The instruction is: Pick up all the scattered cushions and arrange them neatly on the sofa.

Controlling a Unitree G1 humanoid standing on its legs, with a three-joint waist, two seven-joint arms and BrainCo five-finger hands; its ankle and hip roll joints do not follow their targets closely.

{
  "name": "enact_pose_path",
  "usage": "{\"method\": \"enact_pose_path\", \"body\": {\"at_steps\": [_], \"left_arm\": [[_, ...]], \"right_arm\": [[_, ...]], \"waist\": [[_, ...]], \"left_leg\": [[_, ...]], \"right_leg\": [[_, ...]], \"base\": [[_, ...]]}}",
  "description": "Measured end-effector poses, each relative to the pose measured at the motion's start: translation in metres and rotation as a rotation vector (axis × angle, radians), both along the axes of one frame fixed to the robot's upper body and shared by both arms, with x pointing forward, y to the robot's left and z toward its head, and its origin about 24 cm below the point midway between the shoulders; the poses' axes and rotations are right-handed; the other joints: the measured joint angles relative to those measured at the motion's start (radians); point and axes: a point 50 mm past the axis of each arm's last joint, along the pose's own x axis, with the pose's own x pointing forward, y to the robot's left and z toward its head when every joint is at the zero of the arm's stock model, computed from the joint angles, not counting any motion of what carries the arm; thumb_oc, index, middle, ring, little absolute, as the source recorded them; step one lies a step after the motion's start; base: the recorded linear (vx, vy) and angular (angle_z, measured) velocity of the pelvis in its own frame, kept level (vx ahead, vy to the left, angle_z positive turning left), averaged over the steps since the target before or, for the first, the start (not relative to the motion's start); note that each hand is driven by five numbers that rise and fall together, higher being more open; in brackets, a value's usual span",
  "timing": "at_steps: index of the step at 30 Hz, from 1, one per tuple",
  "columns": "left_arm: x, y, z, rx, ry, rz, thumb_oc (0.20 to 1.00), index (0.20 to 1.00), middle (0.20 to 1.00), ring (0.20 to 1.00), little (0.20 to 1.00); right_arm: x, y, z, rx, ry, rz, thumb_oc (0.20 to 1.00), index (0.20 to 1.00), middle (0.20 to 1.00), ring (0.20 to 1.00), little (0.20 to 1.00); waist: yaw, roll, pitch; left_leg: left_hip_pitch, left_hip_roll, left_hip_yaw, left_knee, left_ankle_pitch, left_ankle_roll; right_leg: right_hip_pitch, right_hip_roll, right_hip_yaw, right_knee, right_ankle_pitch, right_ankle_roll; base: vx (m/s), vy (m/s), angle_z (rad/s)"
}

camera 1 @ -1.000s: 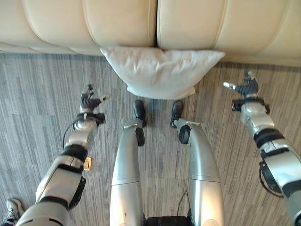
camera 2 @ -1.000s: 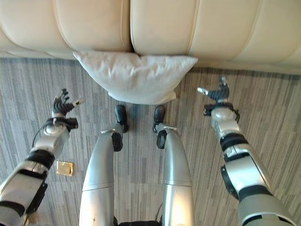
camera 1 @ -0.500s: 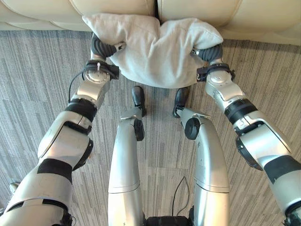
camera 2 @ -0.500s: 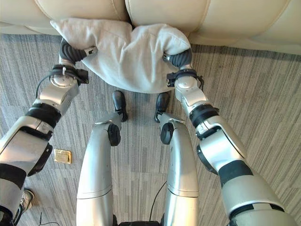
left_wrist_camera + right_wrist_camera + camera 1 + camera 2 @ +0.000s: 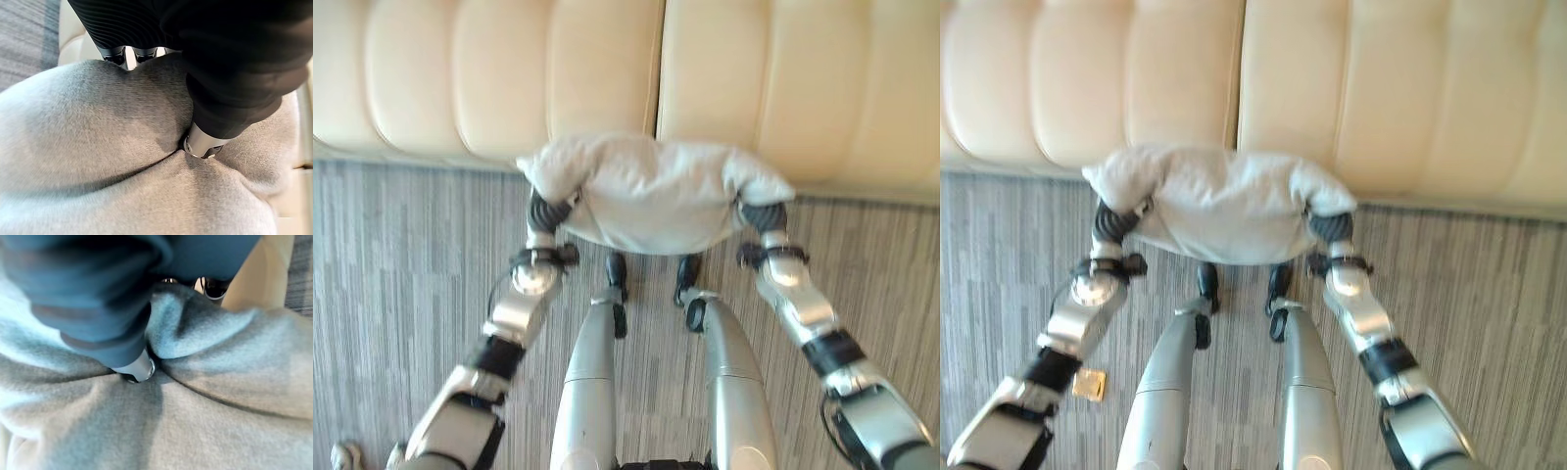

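The white cushion hangs above the floor just before the sofa, its two ends clenched by the left robot hand and right robot hand; both should rise evenly to keep it level.

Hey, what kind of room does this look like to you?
Probably a living room or lounge: a cream padded sofa stands on grey striped carpet, and a pale grey cushion is held up in front of the sofa.

Fingertips of both hands, sunk in cushion
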Motion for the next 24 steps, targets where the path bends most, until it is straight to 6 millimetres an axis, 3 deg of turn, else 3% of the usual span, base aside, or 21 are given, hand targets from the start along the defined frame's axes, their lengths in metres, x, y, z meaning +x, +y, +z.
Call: {"method": "enact_pose_path", "body": {"at_steps": [3, 7, 10, 13, 17, 24], "left_arm": [[-0.02, 0.007, -0.016, 0.008, 0.04, -0.016, 0.2, 0.2, 0.2, 0.2, 0.2], [-0.044, 0.019, -0.029, 0.006, 0.083, -0.017, 0.2, 0.2, 0.2, 0.2, 0.2], [-0.065, 0.025, -0.036, 0.014, 0.107, -0.022, 0.2, 0.2, 0.2, 0.2, 0.2], [-0.071, 0.029, -0.031, 0.018, 0.081, -0.035, 0.2, 0.2, 0.2, 0.2, 0.2], [-0.078, 0.031, -0.038, 0.019, 0.113, -0.034, 0.2, 0.2, 0.2, 0.2, 0.2], [-0.086, 0.033, -0.046, 0.019, 0.152, -0.032, 0.2, 0.2, 0.2, 0.2, 0.2]], "right_arm": [[-0.022, -0.003, -0.014, -0.001, 0.024, 0.055, 0.2, 0.2, 0.2, 0.2, 0.2], [-0.044, -0.008, -0.019, -0.041, 0.045, 0.137, 0.2, 0.2, 0.2, 0.2, 0.2], [-0.061, -0.007, -0.021, -0.043, 0.049, 0.198, 0.2, 0.2, 0.2, 0.2, 0.2], [-0.065, -0.008, -0.014, -0.043, 0.018, 0.224, 0.2, 0.2, 0.2, 0.2, 0.2], [-0.067, -0.007, -0.017, -0.047, 0.034, 0.245, 0.2, 0.2, 0.2, 0.2, 0.2], [-0.067, -0.006, -0.02, -0.054, 0.055, 0.258, 0.2, 0.2, 0.2, 0.2, 0.2]], "waist": [[-0.004, -0.012, -0.03], [-0.002, -0.016, -0.04], [-0.004, -0.022, -0.085], [-0.001, -0.027, -0.126], [0.001, -0.028, -0.191], [0.006, -0.035, -0.211]], "left_leg": [[0.152, -0.006, 0.016, -0.085, 0.01, 0.007], [0.326, -0.01, 0.022, -0.196, 0.036, 0.012], [0.464, -0.014, 0.025, -0.281, 0.04, 0.012], [0.525, -0.016, 0.033, -0.334, 0.048, 0.011], [0.586, -0.019, 0.056, -0.37, 0.05, 0.016], [0.623, -0.022, 0.102, -0.379, 0.038, 0.029]], "right_leg": [[0.145, 0.002, 0.0, -0.078, 0.007, 0.02], [0.317, 0.018, 0.0, -0.19, 0.038, 0.035], [0.456, 0.03, 0.003, -0.287, 0.045, 0.051], [0.519, 0.038, 0.006, -0.348, 0.071, 0.059], [0.586, 0.046, 0.031, -0.423, 0.1, 0.072], [0.62, 0.052, 0.078, -0.474, 0.135, 0.083]], "base": [[0.19, 0.021, -0.04], [0.21, 0.033, -0.06], [0.21, 0.06, -0.05], [0.2, 0.082, -0.08], [0.12, 0.096, -0.18], [0.06, 0.123, -0.21]]}}
